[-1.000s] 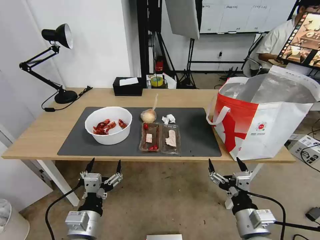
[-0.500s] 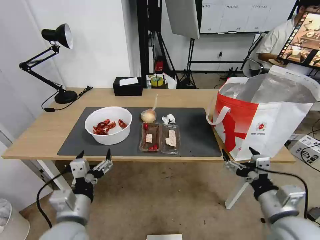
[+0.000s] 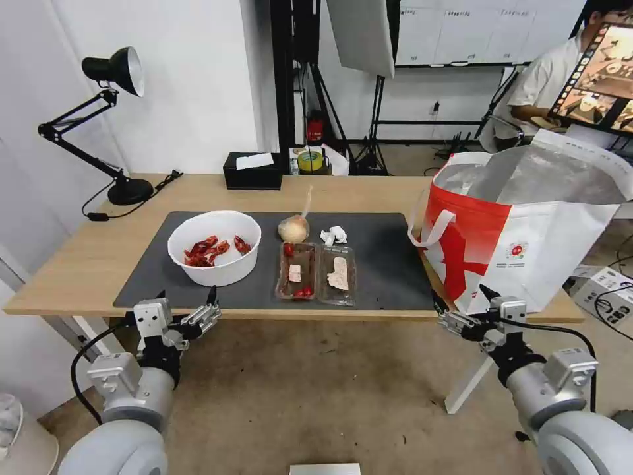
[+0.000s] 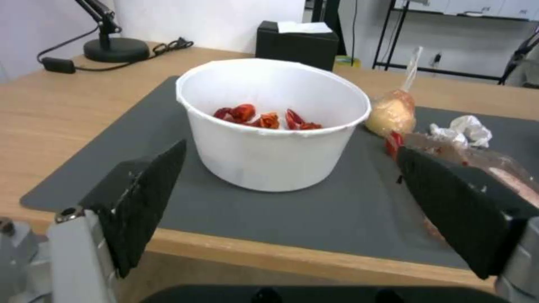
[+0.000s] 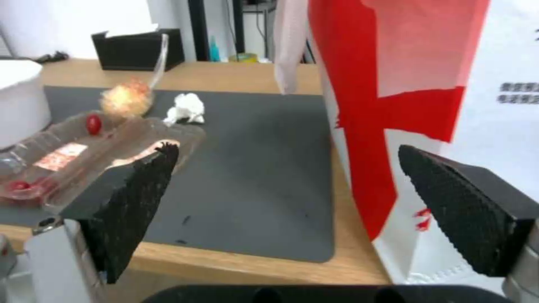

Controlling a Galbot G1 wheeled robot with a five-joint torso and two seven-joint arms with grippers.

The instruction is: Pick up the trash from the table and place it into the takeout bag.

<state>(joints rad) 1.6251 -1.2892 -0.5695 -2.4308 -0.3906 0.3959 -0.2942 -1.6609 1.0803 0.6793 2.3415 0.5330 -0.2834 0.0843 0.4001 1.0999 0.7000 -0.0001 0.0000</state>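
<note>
While both hovered at the surface [image 3: 79, 264] edge, my left end effector [image 3: 186, 300] and right end effector [image 3: 461, 301] gaped wide, holding nothing.

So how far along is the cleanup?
Nothing is bagged yet. The bowl, clamshell box, knotted bag and tissue all sit on the mat, outside the takeout bag. Nothing is in hand: the left gripper and right gripper hang open at the table's near edge. All four pieces remain.
</note>
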